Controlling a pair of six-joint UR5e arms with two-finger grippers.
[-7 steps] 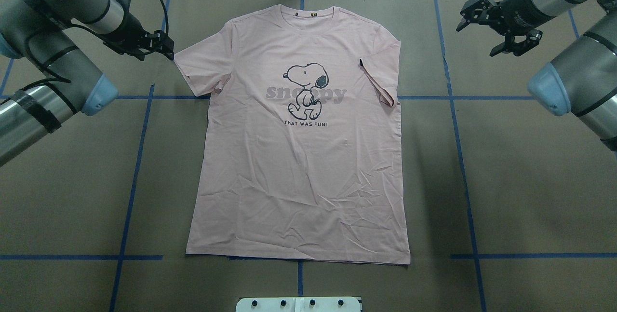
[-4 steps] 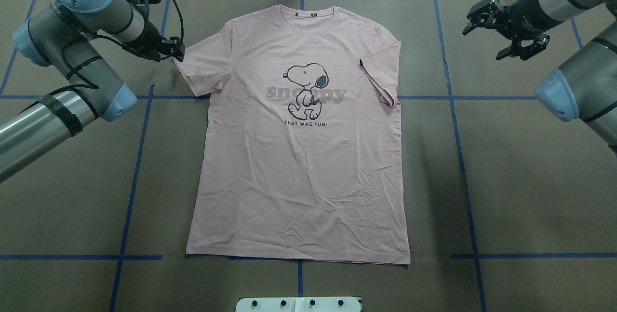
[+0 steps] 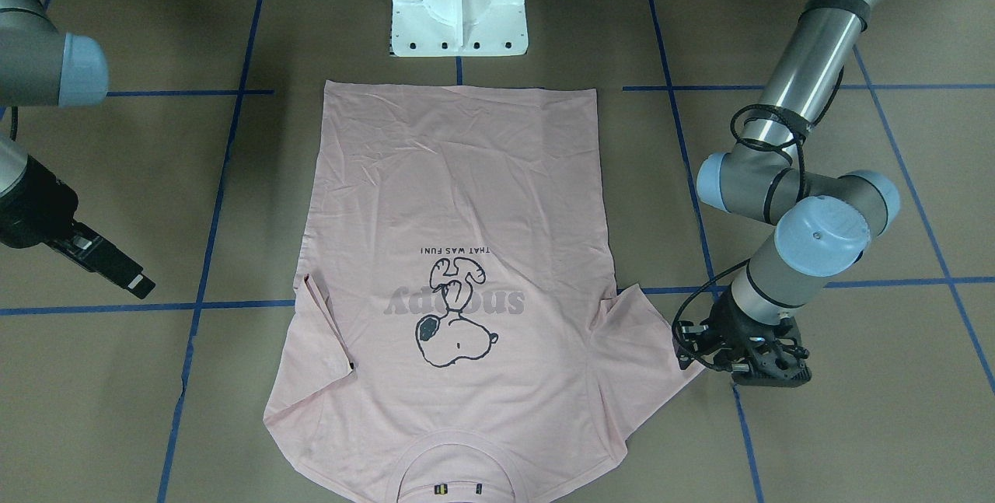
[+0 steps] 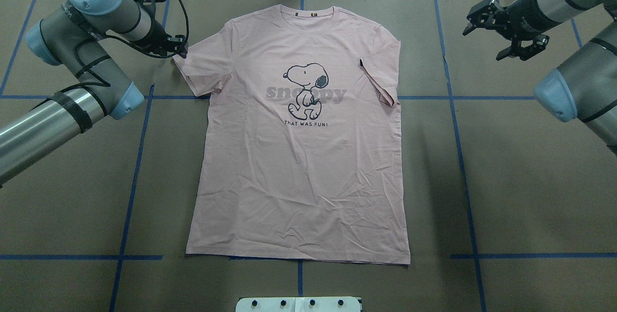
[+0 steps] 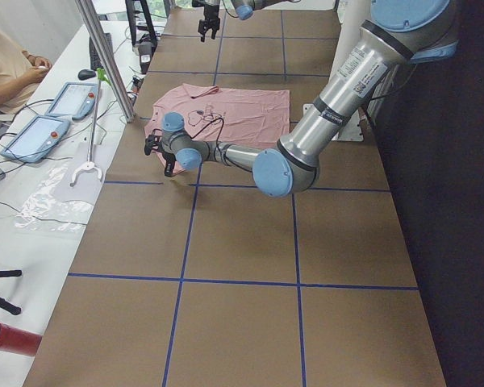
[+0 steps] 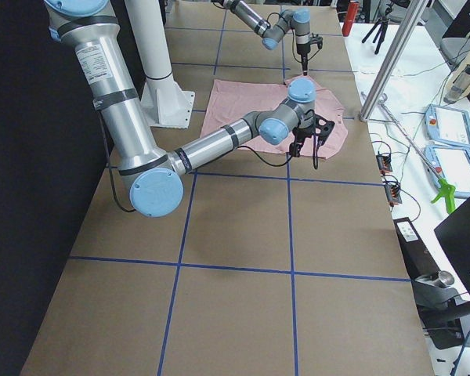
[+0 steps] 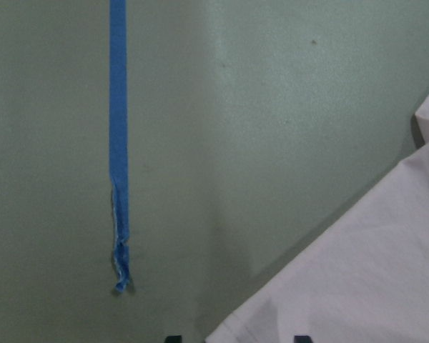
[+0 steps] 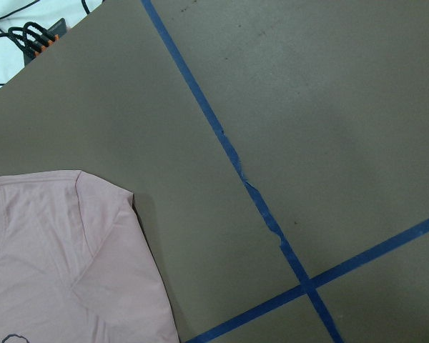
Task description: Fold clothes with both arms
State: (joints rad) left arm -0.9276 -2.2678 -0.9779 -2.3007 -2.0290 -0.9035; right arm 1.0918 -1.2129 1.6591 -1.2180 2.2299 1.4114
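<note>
The pale pink T-shirt [image 4: 299, 157] lies flat on the brown table with its dog print up and its collar at the far edge. Its left sleeve [image 4: 200, 66] is spread out; the right sleeve [image 4: 381, 78] is folded onto the body. My left gripper [image 4: 178, 52] is low at the left sleeve's outer edge, also seen in the front view [image 3: 688, 355]. In the left wrist view its open fingertips [image 7: 173, 338] straddle the sleeve hem [image 7: 343, 286]. My right gripper [image 4: 483, 44] hangs open above bare table, well right of the shirt [image 8: 57, 250].
The white pedestal base [image 3: 459, 5] stands just in front of the shirt's hem. Blue tape lines [image 4: 130, 182] cross the table. Beyond the far edge are a metal post [image 5: 105, 56], tablets [image 5: 36, 133], cables, and a seated person [image 5: 8, 68].
My left arm has swung in and its gripper has moved right to the left sleeve's edge. My right gripper has drifted slightly right, away from the shirt. The shirt has not moved.
</note>
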